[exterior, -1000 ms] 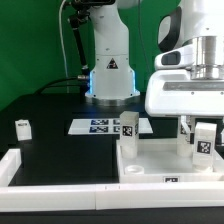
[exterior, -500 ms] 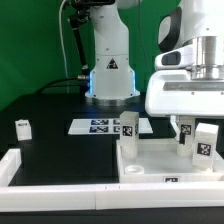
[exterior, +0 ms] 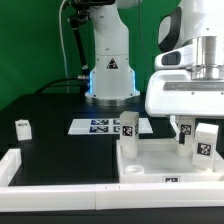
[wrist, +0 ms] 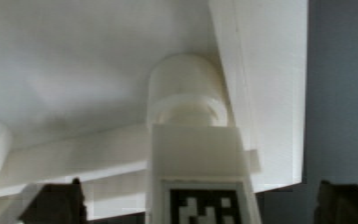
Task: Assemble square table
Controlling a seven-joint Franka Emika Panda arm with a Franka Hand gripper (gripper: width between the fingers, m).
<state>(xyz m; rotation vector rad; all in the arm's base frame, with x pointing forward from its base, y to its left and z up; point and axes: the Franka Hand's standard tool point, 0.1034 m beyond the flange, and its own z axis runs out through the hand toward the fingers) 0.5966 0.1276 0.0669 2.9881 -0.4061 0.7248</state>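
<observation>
The square table's white top (exterior: 160, 158) lies flat at the exterior view's right. Three white tagged legs stand upright on it: one at the back left corner (exterior: 128, 125), one at the right (exterior: 204, 140), and one (exterior: 186, 133) under my gripper (exterior: 186, 127). A fourth leg (exterior: 22, 127) lies loose on the black table at the left. In the wrist view the leg (wrist: 197, 120) stands on the table top (wrist: 69, 70), between my gripper's (wrist: 202, 203) dark fingertips (wrist: 60, 203). The jaws stand wide, apart from the leg on both sides. The gripper is open.
The marker board (exterior: 98, 126) lies in front of the robot base (exterior: 110, 75). Long white L-shaped rails (exterior: 60, 187) run along the front and the left (exterior: 12, 160). A green wall stands behind.
The gripper's fingers have spread apart and let go of the leg beneath them. The leg, the table top and the arm stay where they were.
</observation>
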